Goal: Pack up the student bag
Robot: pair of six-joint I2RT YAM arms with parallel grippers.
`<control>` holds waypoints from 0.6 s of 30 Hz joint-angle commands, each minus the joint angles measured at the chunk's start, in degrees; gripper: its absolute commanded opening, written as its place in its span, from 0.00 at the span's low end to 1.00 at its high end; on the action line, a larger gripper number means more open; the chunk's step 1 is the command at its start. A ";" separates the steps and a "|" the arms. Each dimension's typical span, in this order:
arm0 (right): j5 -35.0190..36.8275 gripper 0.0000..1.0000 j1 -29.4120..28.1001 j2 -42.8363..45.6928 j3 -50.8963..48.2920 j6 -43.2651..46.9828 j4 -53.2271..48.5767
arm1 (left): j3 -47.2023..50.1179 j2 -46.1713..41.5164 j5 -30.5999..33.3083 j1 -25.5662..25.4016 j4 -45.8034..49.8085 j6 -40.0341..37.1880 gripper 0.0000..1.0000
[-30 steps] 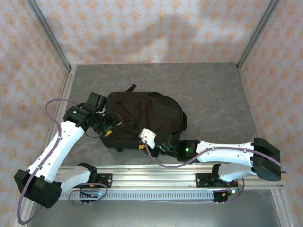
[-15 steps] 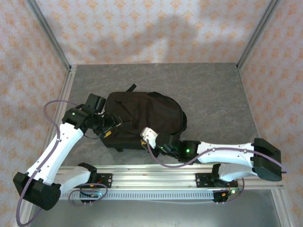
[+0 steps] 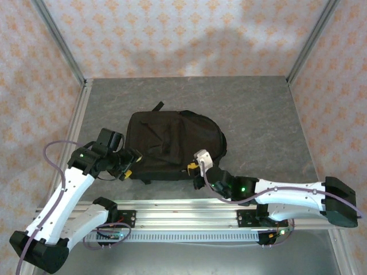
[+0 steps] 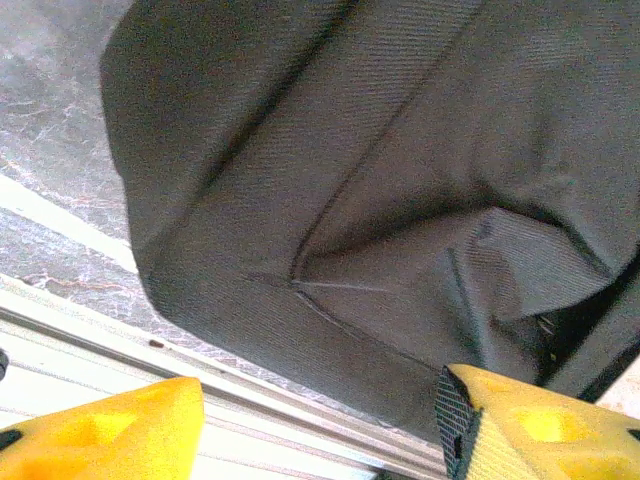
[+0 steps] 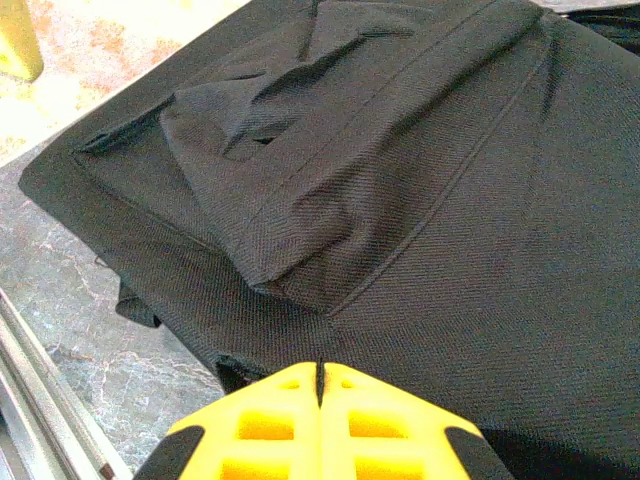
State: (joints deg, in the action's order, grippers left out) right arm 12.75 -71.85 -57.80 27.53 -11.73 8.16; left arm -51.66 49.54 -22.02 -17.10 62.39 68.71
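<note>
Currently, operator, your stock reads as follows.

Item one: student bag [image 3: 172, 143], black fabric. It lies flat on the grey marbled desk [image 3: 264, 109], left of centre and toward the near side. Its rounded end points right, and a short black strap [image 3: 159, 106] sticks out at its far left corner. You see folds and stitched seams across the cloth in both wrist views.

Item two: left gripper [image 3: 129, 165], at the bag's near left corner. Your left wrist view shows its yellow fingers [image 4: 105, 430] spread wide apart with nothing clamped between them. The bag's edge lies just beyond the tips, with a strip of desk and the metal rail [image 3: 189, 209] beside it.

Item three: right gripper [image 3: 191, 167], at the bag's near edge, toward the rounded end. Your right wrist view shows its two yellow fingers pressed together, with black fabric just ahead. You cannot tell whether the tips touch or hold the cloth.

Item four: patterned walls [image 3: 172, 34], enclosing the desk on three sides.
</note>
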 commanded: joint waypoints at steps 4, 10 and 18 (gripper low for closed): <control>4.25 0.00 -0.15 1.61 0.57 -5.80 -1.46 | 3.53 1.99 3.69 0.40 -0.95 2.38 0.64; 7.98 0.00 -0.05 4.34 1.24 -9.71 -8.63 | 4.01 5.97 10.59 0.45 -0.35 -3.66 0.62; 10.72 0.00 2.20 8.88 1.04 -13.15 -16.29 | 2.48 9.76 15.13 0.67 -0.71 -6.49 0.62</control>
State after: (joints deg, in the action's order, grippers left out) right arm 19.27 -70.78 -51.00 27.53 -22.70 -3.05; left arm -48.27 57.82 -12.60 -17.08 61.45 64.45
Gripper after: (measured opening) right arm 0.043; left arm 0.618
